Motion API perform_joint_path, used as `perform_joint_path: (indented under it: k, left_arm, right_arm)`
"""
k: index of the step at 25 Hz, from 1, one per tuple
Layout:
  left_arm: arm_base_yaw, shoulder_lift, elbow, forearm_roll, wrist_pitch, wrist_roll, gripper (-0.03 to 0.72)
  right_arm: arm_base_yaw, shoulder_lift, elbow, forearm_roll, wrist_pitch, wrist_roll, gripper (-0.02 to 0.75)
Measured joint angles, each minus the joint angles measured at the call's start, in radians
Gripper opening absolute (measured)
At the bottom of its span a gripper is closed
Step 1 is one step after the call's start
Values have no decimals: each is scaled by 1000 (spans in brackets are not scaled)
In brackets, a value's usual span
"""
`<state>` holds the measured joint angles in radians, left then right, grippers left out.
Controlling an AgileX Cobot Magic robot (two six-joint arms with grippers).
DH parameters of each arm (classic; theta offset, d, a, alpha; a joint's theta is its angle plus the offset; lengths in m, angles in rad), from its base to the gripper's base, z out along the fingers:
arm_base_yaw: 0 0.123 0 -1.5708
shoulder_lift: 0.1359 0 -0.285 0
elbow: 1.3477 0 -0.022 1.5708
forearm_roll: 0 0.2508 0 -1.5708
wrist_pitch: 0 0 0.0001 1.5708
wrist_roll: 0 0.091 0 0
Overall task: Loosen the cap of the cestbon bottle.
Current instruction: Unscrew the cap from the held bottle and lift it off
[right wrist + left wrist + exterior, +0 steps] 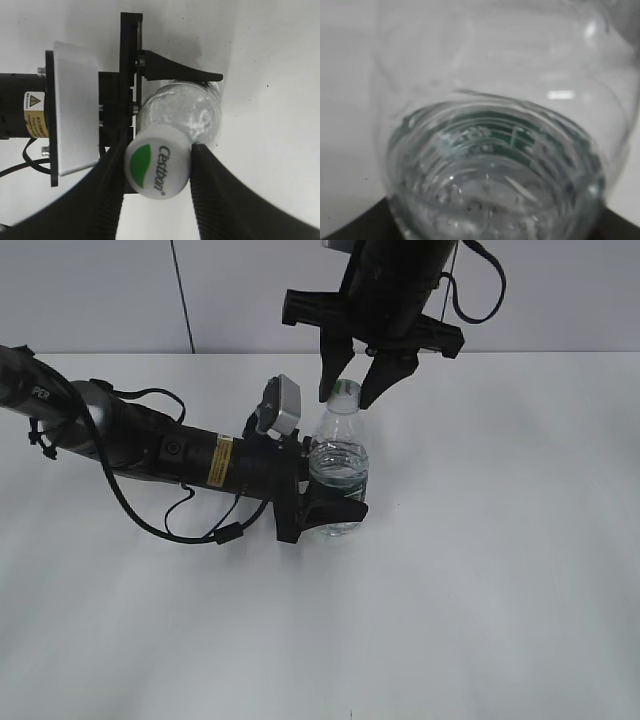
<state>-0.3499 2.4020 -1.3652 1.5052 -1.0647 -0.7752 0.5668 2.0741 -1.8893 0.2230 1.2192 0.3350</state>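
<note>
The cestbon bottle (338, 465) stands upright on the white table, clear with water inside. My left gripper (335, 508) comes in from the left and is shut on the bottle's lower body. The bottle fills the left wrist view (490, 165), where a bit of its green label shows. Its white cap (346, 390) with the green leaf mark is on the neck. My right gripper (348, 395) hangs down from above with a finger on each side of the cap. In the right wrist view both fingers (159, 150) press against the cap (157, 167), above the bottle shoulder (185, 107).
The left arm lies across the table from the left with a looping black cable (170, 525). Its white camera box (285, 405) sits close beside the bottle neck, also in the right wrist view (75, 107). A pale wall (100, 290) bounds the table's far edge.
</note>
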Motion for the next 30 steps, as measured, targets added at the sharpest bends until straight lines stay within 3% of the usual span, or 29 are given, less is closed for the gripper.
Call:
perform_joint_path:
  k: [30]
  left_arm:
    - [0,-1,0,5,3,15,416]
  right_arm:
    - [0,0,0,12,-9,-664,300]
